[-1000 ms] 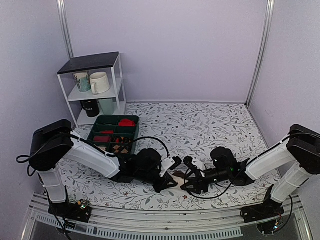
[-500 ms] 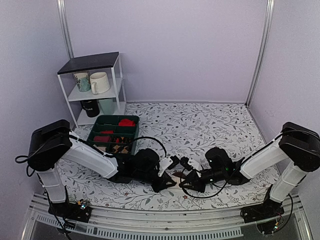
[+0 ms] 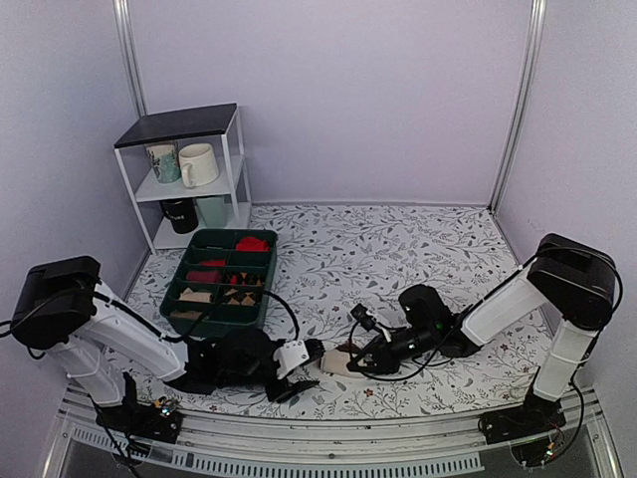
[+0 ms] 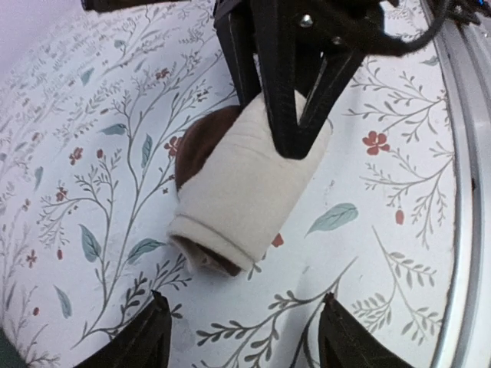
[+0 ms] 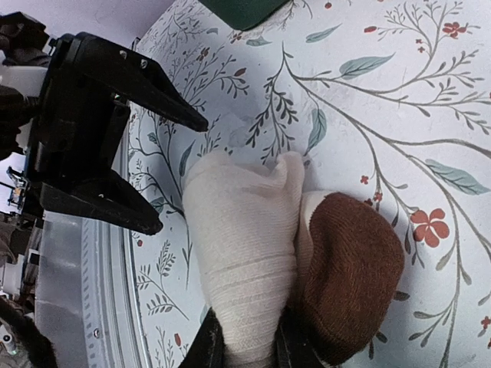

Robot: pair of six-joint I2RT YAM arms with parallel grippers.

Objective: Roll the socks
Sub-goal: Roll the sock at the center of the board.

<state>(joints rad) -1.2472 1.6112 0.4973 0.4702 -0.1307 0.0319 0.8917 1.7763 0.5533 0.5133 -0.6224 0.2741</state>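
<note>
Looking at this, I'd say the rolling is basically done. The socks [image 4: 238, 192] sit as one chunky cream bundle with the dark brown end poking out one side, lying on the tabletop [image 3: 398, 249] near the front edge, between the two arms. The right claw [image 5: 249, 349] is pinching the cream part of the roll, one finger on either side. The left claw [image 3: 307, 366] is spread wide just beside the bundle, not touching it. My guess is the step in hand is finishing and securing the roll. Next, the right claw needs to let go gently without dragging the outer layer loose, or lift the bundle toward the green tray [image 3: 214, 319] further back on the left.
</note>
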